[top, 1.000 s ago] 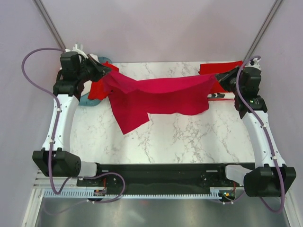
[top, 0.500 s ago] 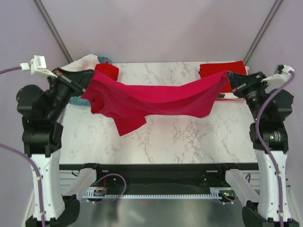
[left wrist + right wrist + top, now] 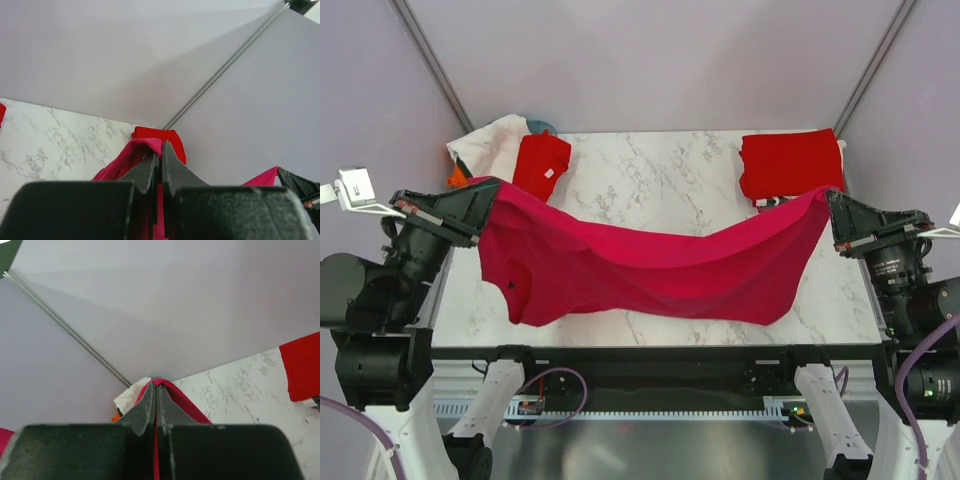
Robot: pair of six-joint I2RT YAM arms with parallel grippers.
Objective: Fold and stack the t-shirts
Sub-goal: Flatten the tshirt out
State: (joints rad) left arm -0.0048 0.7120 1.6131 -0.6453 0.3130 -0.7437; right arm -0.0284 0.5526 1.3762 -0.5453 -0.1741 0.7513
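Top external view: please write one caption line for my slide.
The left gripper and right gripper hold the crimson t-shirt stretched above the marble table.

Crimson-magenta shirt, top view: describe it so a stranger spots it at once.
Above the white marble table, the crimson-magenta cloth shirt is held between the left tool and right tool. Unlike the bright red folded shirts far left and far right, it is unfolded.

A stretched crimson cloth shirt [image 3: 650, 265] bars my near white marble desk [image 3: 650, 170]; bare room beyond, between two folded red shirts [image 3: 541, 165] [image 3: 790, 165]
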